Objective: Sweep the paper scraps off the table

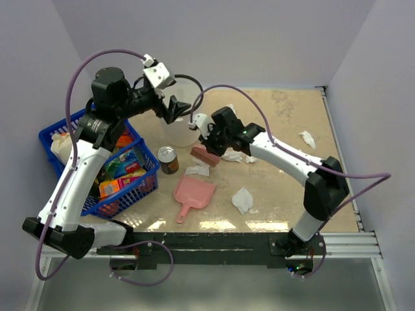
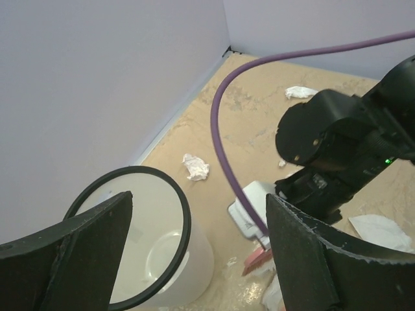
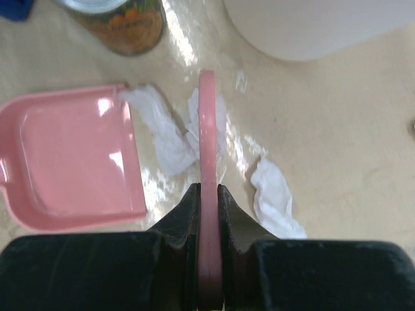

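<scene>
Right now the right pincer point(image 3: 207, 194) is clamped tight on a thin pink brush point(image 3: 207, 123), near the middle of the tabletop point(image 1: 285, 188). White paper scraps point(image 3: 165, 136) lie on the tabletop right at the end of the brush, between it and the open side of the pink dustpan point(image 3: 71, 155). One more scrap lies just on the other side of the brush. Seen from above, another scrap sits near the front edge, to the right of the dustpan, and one lies far off by the right side. The left pincer point(image 2: 198, 253) is up in the air with its two fingers wide apart, holding nothing. It hangs over a white bucket point(image 2: 162, 253) with a dark rim. A tin can point(image 1: 168, 159) stands beside a blue basket point(image 1: 139, 188) full of packs.
</scene>
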